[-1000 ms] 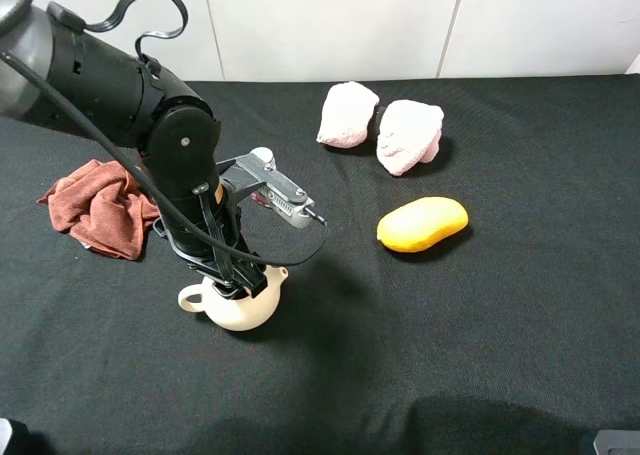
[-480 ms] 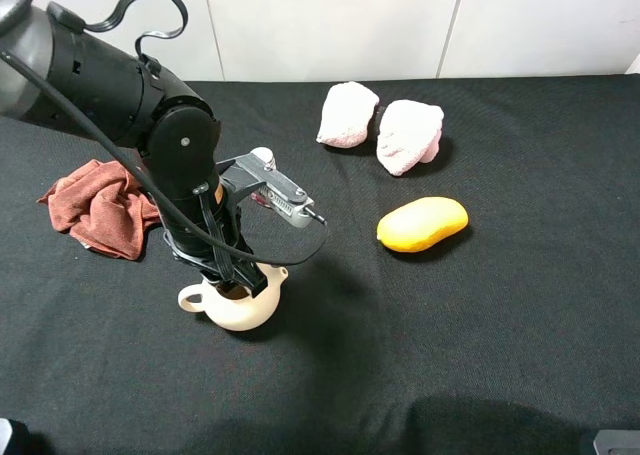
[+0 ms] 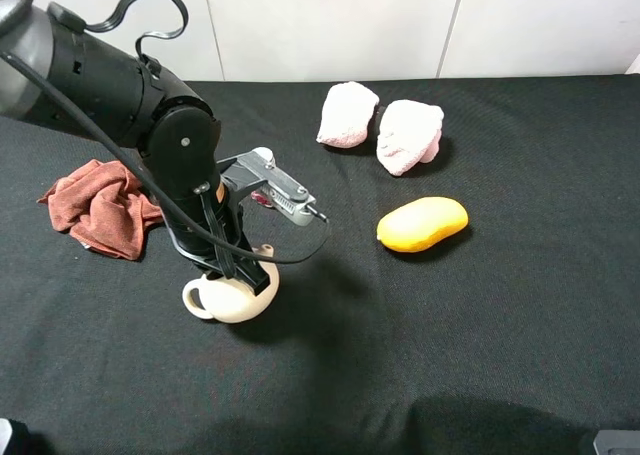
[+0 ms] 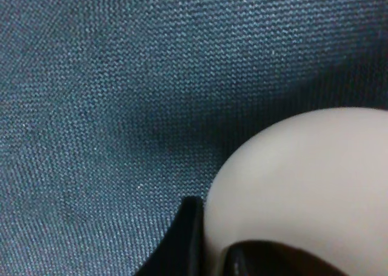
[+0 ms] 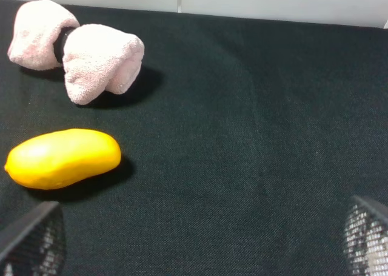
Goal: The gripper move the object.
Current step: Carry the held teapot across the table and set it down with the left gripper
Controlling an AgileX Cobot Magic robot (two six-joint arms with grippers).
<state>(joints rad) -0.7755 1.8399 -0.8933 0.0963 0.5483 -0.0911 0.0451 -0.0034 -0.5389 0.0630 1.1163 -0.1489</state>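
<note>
The cream-white teapot (image 3: 230, 299) stands on the black cloth at the front left, its loop handle pointing left. My left gripper (image 3: 240, 273) comes down from above and is shut on the pot's rim. In the left wrist view one black finger (image 4: 185, 239) lies against the outside of the pot's round wall (image 4: 303, 179), and the dark inside shows beside it. The spout shows just right of the gripper. My right gripper (image 5: 198, 233) stands open over bare cloth, its two mesh-faced fingertips far apart and nothing between them.
A rust-red cloth (image 3: 100, 207) lies left of the arm. Two pink towels (image 3: 347, 114) (image 3: 408, 135) sit at the back, and a yellow oval object (image 3: 422, 224) (image 5: 62, 158) lies in front of them. A small white cap (image 3: 262, 156) peeks from behind the arm's grey block.
The left jaws have closed on the teapot's rim. The pot has shifted slightly, and its spout still shows just right of the gripper. Nothing else has moved.
</note>
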